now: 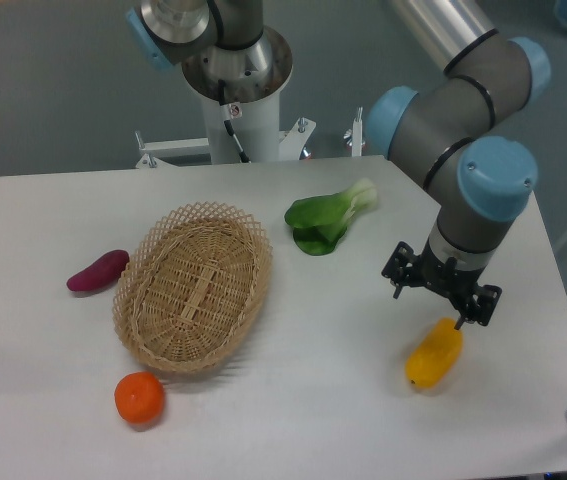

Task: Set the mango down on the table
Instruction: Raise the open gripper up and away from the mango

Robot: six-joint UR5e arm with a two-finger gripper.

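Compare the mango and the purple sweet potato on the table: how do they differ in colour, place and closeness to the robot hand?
The mango is yellow shading to orange; the sweet potato is dark purple. The mango lies right of the basket, the sweet potato just left of it. The hand is directly above the mango's upper end; the sweet potato lies far from it. The mango looks plumper, the sweet potato slimmer. Both are elongated and rest on the table.
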